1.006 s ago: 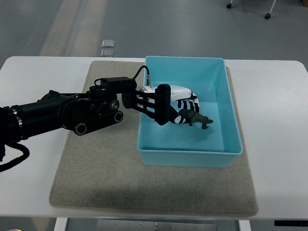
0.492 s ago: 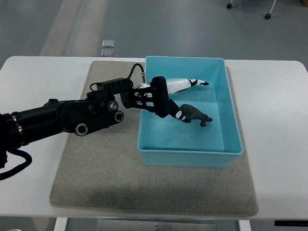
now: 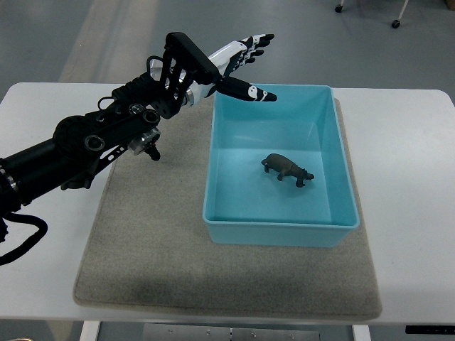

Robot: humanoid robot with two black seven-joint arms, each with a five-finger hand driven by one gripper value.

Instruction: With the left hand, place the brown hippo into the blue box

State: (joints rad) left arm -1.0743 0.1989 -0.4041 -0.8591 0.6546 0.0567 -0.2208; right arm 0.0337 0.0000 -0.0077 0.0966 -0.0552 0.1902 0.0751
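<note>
Lifting clear of the blue box (image 3: 341, 153), the left robot hand (image 3: 231, 60) now hovers above its far-left corner with fingers spread and empty — a second ago it was down inside, closed around the brown hippo (image 3: 286, 168). The hippo stands alone on the box floor, near the middle — released, so the placing looks done.

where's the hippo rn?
In the top view, the brown hippo stands on the floor of the blue box, right of centre, free of the left hand raised over the box's far-left corner.
</note>
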